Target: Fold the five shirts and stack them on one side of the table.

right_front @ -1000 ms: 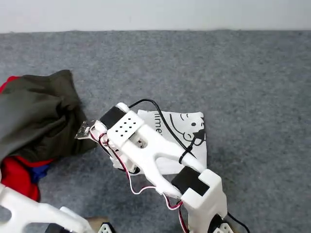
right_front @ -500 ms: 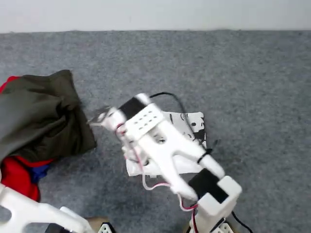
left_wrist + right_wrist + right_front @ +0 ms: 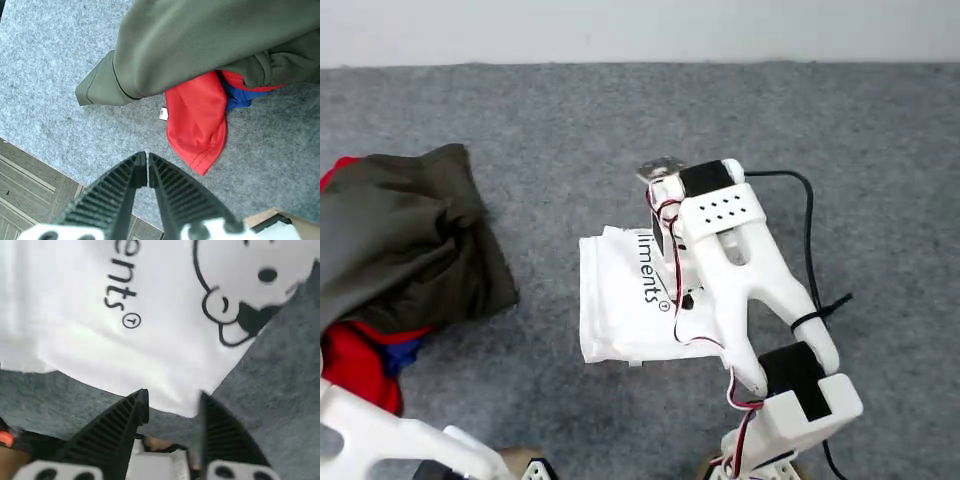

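High view has the white shirt (image 3: pixel 620 300) lying flat, folded into a rough rectangle in the middle of the counter (image 3: pixel 840 130). It's well apart from the unfolded ones bunched at the left edge: olive shirt (image 3: pixel 400 240) on top, red shirt (image 3: pixel 360 365) and a bit of blue shirt (image 3: pixel 408 350) poking out underneath. How do you reckon that stuff handles? (dex)

Light, floppy, zero stiffness, I'd say. Thin knit sags off wherever you pinch it, and that fuzzy grey surface looks like it'd drag on the cloth rather than let it slide. I'd pinch a folded edge or a corner so all the layers come along, not the middle of a panel. (pim)

Makes sense. Pose-wise, the right arm (image 3: pixel 750 280) comes up from the near edge over the white shirt's right side, wrist tipped down. In the right wrist view the right hand (image 3: pixel 172 395) is spread open with nothing in it, right over the shirt's edge where white meets grey. Can't tell if it's touching. (dex)

And the left hand (image 3: pixel 148 156) is pinched closed on nothing, hanging above bare counter near the red shirt's hem, olive one draped beyond. The left arm (image 3: pixel 380 435) sits low in the near corner. (pim)
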{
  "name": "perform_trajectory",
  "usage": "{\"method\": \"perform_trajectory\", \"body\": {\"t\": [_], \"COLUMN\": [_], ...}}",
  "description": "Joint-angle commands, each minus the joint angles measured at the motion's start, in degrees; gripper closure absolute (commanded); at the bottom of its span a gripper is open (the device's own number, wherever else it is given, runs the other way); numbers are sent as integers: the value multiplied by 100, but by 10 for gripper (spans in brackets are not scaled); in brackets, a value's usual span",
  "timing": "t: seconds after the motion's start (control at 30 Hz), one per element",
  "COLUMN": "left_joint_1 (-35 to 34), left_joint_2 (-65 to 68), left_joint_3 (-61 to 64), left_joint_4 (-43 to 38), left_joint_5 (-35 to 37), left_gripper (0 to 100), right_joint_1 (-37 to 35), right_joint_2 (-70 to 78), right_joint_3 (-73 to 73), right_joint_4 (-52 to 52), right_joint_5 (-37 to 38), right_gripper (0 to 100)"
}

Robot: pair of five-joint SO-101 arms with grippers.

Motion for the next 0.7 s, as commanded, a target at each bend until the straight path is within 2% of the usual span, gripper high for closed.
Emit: {"method": "perform_trajectory", "body": {"t": [0.0,0.1,0.27,0.67], "left_joint_1": [44,53,53,53], "left_joint_2": [-35,-35,-35,-35], "left_joint_3": [-163,-163,-163,-189], "left_joint_4": [35,18,9,9], "left_joint_5": [9,9,0,-9], "left_gripper": [986,986,986,986], "right_joint_1": [57,57,75,233], "right_joint_2": [-251,-251,-189,1130], "right_joint_3": [0,9,26,-9], "right_joint_4": [198,-180,-866,-1156], "right_joint_5": [-967,-1002,-985,-1020], "right_gripper": [600,570,633,653]}}
